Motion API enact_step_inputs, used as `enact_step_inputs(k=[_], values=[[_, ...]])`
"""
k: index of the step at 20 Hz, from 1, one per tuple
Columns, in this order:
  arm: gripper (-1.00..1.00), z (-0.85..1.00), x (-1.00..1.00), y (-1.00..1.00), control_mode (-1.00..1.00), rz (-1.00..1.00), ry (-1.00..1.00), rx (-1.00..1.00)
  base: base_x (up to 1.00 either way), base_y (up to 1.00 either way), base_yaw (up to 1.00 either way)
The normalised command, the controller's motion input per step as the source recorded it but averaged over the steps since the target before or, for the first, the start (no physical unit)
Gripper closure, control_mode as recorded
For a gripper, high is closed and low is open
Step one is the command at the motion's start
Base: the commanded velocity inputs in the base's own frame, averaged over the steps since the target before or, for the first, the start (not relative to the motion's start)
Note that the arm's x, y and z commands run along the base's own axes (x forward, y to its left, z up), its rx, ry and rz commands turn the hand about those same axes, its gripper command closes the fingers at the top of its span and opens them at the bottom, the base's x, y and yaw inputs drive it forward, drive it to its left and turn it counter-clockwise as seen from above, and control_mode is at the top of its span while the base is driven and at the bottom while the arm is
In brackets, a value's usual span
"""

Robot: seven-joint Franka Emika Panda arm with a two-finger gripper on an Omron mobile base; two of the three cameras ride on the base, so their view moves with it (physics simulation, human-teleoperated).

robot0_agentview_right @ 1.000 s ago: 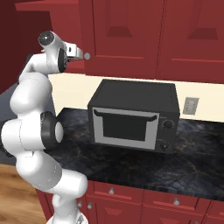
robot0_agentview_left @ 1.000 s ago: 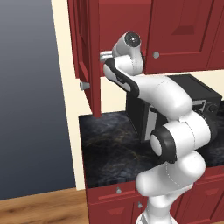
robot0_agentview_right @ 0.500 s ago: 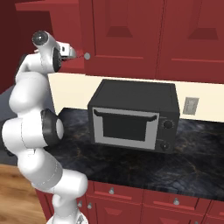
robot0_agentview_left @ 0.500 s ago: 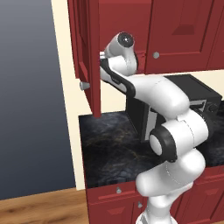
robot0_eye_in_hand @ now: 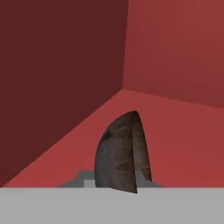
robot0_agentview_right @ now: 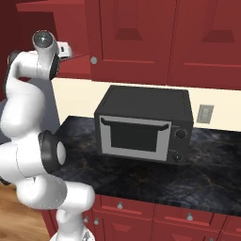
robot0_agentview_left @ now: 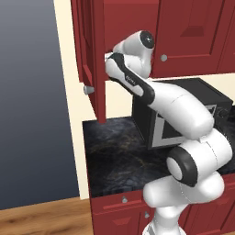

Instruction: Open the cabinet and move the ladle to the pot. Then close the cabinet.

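Red cabinet (robot0_agentview_left: 94, 55) door stands open; inside the cabinet, the gripper (robot0_eye_in_hand: 117, 186) is clamped on the ladle (robot0_eye_in_hand: 122, 153), with transfer to the pot and door closing outstanding.

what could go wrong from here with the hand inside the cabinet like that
1. The gripper looks closed on the ladle right at the lower edge of the hand view; a shallow grip might slip on the way out.
2. The open cabinet door hangs close beside the arm; withdrawing could knock it.
3. The microwave sits just below the path out.
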Motion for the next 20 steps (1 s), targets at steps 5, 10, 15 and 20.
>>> enact_step_inputs(k=[5,10,15,20], values=[[1.0,0.0,-0.66,0.0,-1.0,0.36,0.0,0.0,0.0,0.0,0.0],[1.0,0.0,-0.71,0.03,-1.0,0.4,-0.01,0.0,0.0,0.0,0.0],[1.0,0.28,-0.97,0.01,-1.0,0.14,-0.16,-0.02,0.0,0.0,0.0],[1.0,0.3,-1.0,-0.08,-1.0,-0.03,-0.27,-0.07,0.0,0.0,0.0]])
